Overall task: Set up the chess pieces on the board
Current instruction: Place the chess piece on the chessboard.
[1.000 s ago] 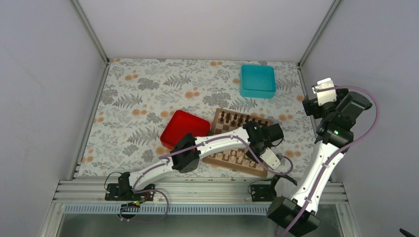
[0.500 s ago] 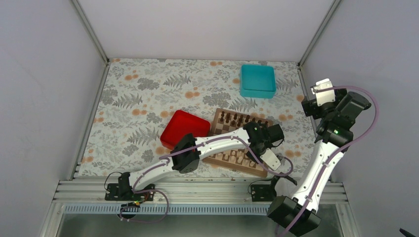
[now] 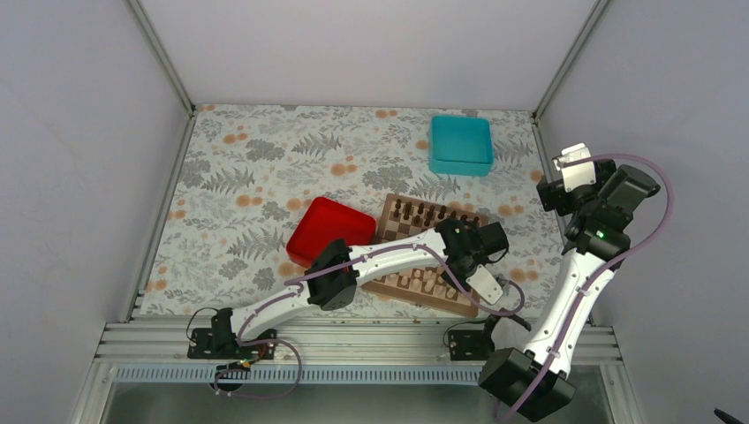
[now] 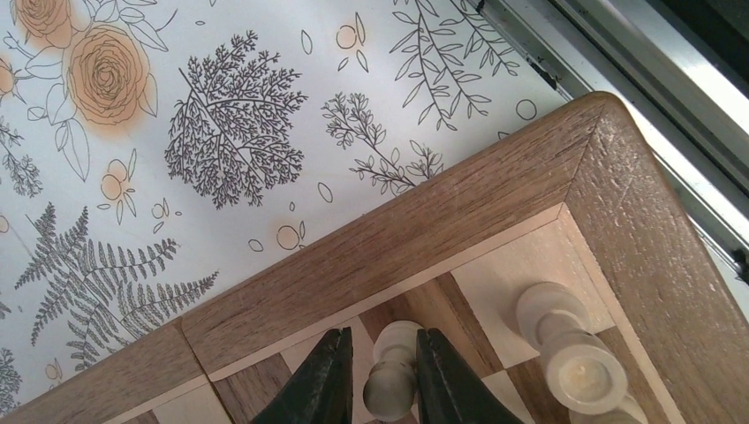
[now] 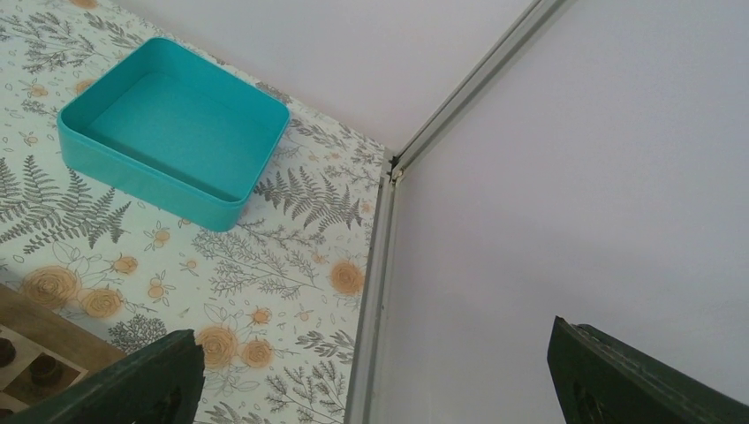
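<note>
Chess pieces (image 3: 422, 281): several small pale ones stand on the squares along the board's near edge, and dark pieces (image 3: 428, 212) line its far edge.
Board (image 3: 408, 228): it lies a little askew on the flowered worktop (image 3: 256, 177), and the left arm (image 3: 389, 254) crosses over its middle.
Left hand (image 4: 382, 353): it is low over the board's near right corner, with its fingers (image 4: 322, 384) close on either side of one pale piece (image 4: 391, 380). I cannot tell whether they pinch the piece or only bracket it.
Flanked piece: it stands upright on the dark square next to the board's corner square.
Corner piece (image 4: 565, 358): pale and upright on the board's light corner square, just beside the flanked one and apart from the fingers.
Right hand (image 5: 373, 353): it is raised in the air off the board's right side, with its fingers spread wide.
Red tray (image 3: 329, 228): it sits right at the board's left edge.
Teal box (image 3: 461, 144): it sits well beyond the board's far edge.
</note>
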Tool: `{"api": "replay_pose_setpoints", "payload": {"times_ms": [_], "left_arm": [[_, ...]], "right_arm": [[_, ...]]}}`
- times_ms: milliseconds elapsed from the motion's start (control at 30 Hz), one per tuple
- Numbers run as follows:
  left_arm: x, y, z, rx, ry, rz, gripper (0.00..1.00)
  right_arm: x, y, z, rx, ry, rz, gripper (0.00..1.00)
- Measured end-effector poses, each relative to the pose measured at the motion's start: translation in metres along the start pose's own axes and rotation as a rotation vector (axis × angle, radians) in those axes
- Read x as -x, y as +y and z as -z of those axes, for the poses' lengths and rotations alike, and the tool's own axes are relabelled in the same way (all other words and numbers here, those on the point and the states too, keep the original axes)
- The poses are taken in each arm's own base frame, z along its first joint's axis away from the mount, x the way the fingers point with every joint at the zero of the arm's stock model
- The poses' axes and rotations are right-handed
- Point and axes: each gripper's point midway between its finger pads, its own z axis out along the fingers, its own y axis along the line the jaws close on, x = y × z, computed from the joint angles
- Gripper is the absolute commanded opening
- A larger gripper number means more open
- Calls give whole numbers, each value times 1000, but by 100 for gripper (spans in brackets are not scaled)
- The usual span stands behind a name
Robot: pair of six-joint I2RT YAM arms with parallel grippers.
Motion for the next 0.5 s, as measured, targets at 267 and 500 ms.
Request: {"api": "replay_pose_setpoints", "payload": {"times_ms": [267,500], "left_arm": [[0,1,0,3,0,-3,22],[5,-6,0,-12,-2,-15,24]], "right_arm": [[-2,1,-2,7,4,0,100],[-2,1,-2,9,4,4,100]]}}
